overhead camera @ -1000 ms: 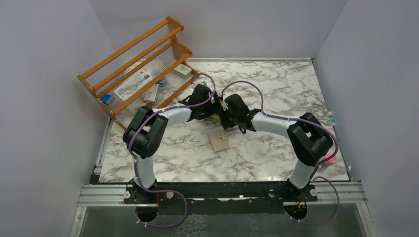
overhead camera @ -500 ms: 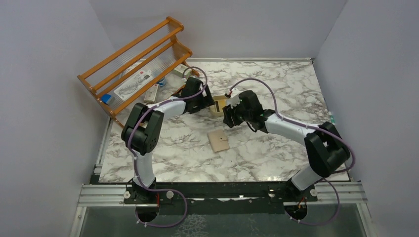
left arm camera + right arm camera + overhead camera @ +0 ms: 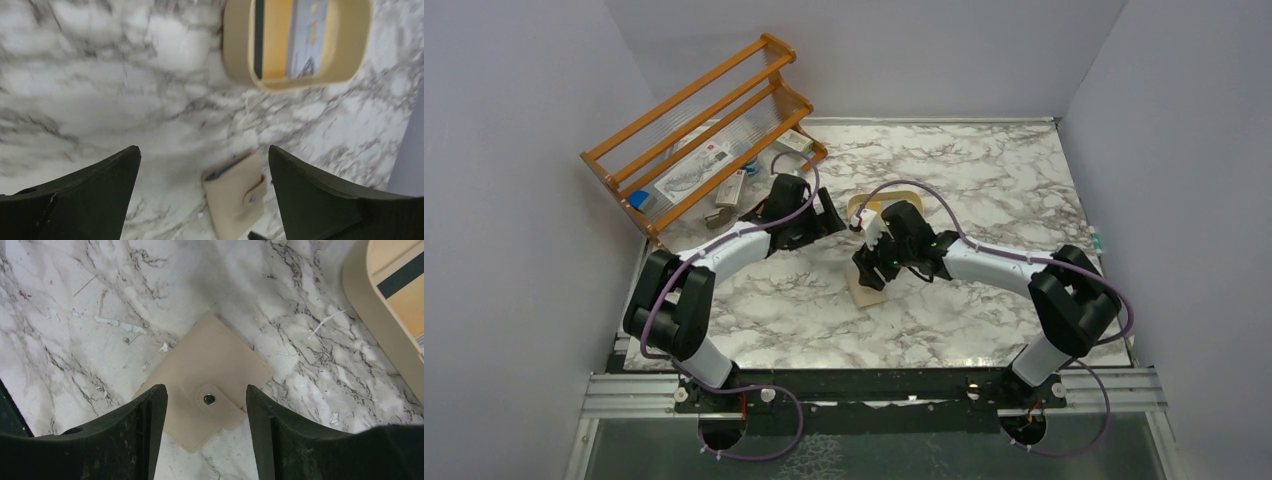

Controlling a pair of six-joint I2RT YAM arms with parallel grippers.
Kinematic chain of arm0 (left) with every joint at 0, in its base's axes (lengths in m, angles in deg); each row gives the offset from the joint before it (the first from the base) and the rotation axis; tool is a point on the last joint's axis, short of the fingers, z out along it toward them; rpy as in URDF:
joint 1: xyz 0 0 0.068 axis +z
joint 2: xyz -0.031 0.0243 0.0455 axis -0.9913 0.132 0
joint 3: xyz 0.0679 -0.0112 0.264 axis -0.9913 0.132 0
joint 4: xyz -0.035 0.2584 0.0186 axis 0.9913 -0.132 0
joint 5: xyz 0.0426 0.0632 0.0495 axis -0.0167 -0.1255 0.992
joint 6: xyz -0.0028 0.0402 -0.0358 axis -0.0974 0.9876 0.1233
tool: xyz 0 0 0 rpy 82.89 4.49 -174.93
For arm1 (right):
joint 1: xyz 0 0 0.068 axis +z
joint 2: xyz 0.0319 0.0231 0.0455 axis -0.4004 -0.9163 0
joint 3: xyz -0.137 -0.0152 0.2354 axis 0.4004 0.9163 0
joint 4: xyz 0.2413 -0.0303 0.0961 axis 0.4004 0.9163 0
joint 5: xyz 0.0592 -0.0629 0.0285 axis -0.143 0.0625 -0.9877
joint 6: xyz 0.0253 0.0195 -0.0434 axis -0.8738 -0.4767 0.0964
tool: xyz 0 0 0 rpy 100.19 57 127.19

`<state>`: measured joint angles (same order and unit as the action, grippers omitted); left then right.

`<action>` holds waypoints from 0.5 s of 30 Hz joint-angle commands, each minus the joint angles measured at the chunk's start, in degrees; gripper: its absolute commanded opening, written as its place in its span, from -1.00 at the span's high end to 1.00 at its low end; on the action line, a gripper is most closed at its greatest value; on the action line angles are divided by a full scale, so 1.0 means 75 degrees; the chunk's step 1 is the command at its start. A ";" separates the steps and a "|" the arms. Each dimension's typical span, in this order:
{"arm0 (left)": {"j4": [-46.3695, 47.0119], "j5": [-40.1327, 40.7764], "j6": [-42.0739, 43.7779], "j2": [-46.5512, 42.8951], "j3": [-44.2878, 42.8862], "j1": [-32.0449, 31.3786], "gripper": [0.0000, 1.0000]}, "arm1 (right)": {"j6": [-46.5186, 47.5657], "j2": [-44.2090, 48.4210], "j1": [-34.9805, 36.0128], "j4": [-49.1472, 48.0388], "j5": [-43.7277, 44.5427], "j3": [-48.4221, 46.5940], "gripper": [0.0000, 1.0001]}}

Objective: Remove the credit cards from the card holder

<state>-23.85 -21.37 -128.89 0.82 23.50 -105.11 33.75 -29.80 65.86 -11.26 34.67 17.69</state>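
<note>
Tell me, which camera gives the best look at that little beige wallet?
The right wrist view: the card holder lies sharp and centred, snap tab showing. The left wrist view shows it small and blurred; the top view, tiny and partly covered.

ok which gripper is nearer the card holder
Right. The right gripper hovers directly over the card holder, jaws open; the left gripper sits farther off, toward the rack.

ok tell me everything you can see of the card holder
The card holder is a small, flat, square tan wallet, leather-like with stitched edges, folded shut, its snap tab pressed down. A blue sliver shows at one edge. It lies on the marble table, apart from the cream tray; nothing grips it.
</note>
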 commanded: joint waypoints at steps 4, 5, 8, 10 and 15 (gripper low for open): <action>-0.0053 -0.0169 -0.1055 -0.0271 0.1327 -0.0827 -0.98 | 0.0317 -0.0054 0.0254 0.0452 0.0525 -0.0025 -0.27; -0.0010 -0.0173 -0.1128 -0.0297 0.1424 -0.0858 -0.98 | 0.0318 -0.0074 0.0268 0.0454 0.0584 -0.0010 -0.27; 0.0019 -0.0174 -0.1205 -0.0339 0.1560 -0.0909 -0.98 | 0.0305 -0.0179 0.0344 0.0486 0.0720 0.0028 -0.25; 0.0016 -0.0183 -0.1194 -0.0359 0.1579 -0.0922 -0.98 | 0.0297 -0.0227 0.0392 0.0490 0.0753 0.0075 -0.23; 0.0028 -0.0254 -0.1245 -0.0344 0.1609 -0.0923 -0.98 | 0.0186 -0.0276 0.0506 0.0451 0.0808 0.0250 -0.16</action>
<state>-24.16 -22.33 -137.07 -0.77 34.63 -111.80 35.08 -30.93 68.73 -8.70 38.88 18.09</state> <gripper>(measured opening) 0.987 0.596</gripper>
